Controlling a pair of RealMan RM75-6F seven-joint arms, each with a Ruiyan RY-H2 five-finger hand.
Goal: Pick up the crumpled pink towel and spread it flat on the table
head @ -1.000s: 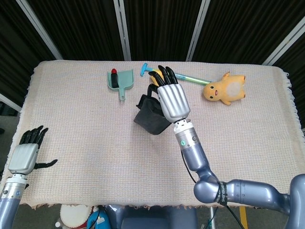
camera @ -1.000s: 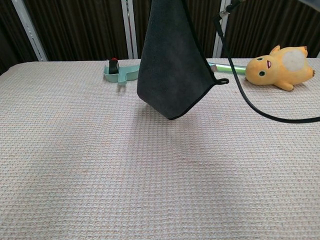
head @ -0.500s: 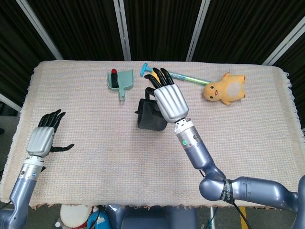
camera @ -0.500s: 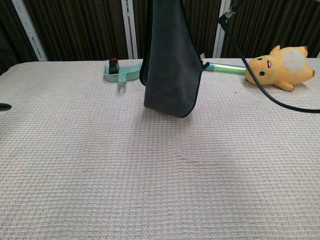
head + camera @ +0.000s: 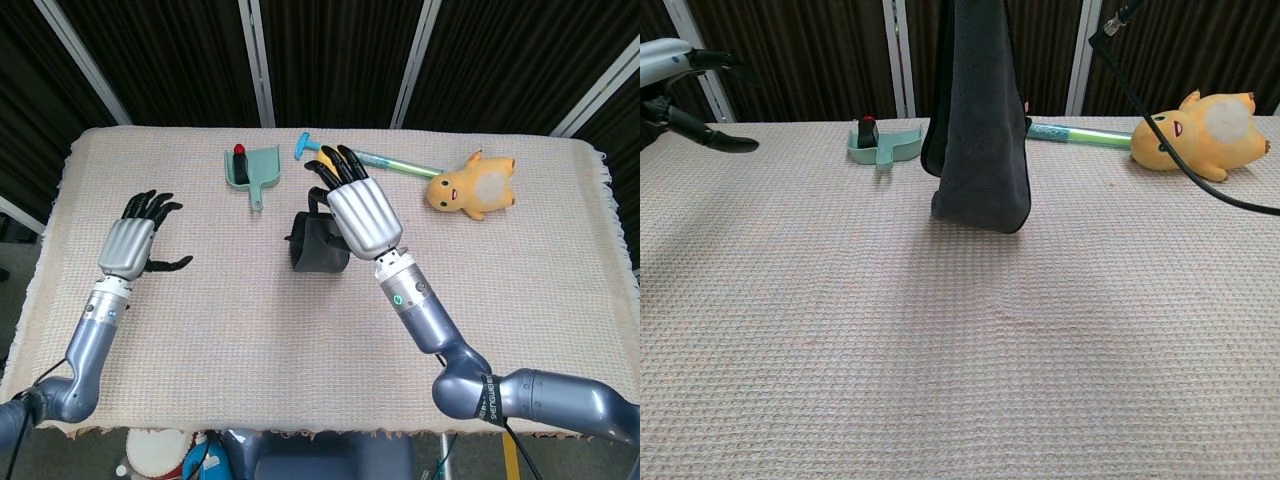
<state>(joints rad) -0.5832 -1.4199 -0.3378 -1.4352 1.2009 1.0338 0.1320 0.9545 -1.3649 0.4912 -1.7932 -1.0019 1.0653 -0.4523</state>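
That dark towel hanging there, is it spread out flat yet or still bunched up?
Still bunched. The towel hangs in a narrow folded drape from the right hand, above the table.

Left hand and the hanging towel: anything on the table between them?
Head view shows only bare tablecloth between the left hand and the towel.

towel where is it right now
The dark towel hangs from the right hand above mid-table, between the green dustpan and the yellow plush toy.
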